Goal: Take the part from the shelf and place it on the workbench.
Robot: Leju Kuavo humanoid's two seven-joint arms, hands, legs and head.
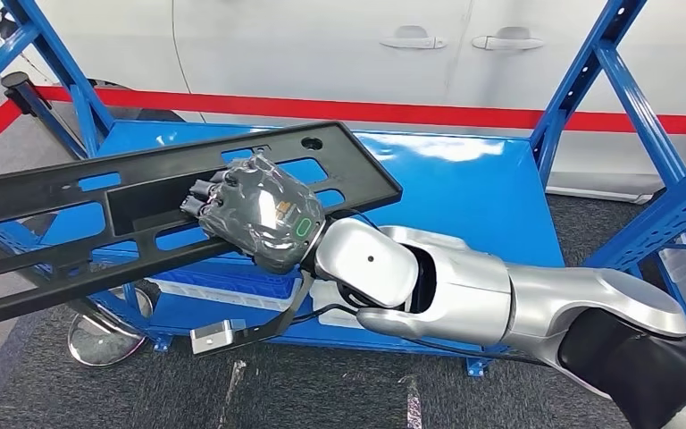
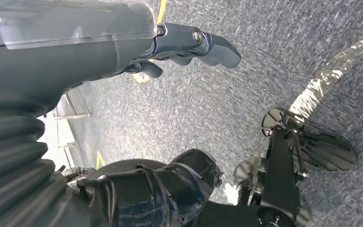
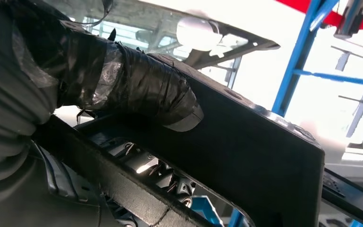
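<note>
The right hand (image 1: 263,214) grips a long black plastic part (image 1: 98,210), its fingers curled over one of the part's bars near the end closest to the arm. The part is a flat frame with several long cut-out openings and a few round holes. It is held up in the air, tilted, stretching from the hand out toward the left edge of the head view. It hangs above the blue shelf (image 1: 464,197) and touches nothing but the hand. In the right wrist view the thick taped thumb (image 3: 142,90) presses against the flat face of the part (image 3: 260,156), with the darker fingers wrapped around from the other side.

The shelf has a glossy blue deck and slanted blue posts (image 1: 630,85) at its sides. Behind it stands a white car (image 1: 339,45) with two door handles, and a red barrier belt runs in front of the car. The floor is dark grey carpet (image 1: 322,389).

The left hand (image 2: 123,42) hangs over the carpet, holding nothing, with its fingers (image 2: 217,47) loosely bent and apart from the thumb.
</note>
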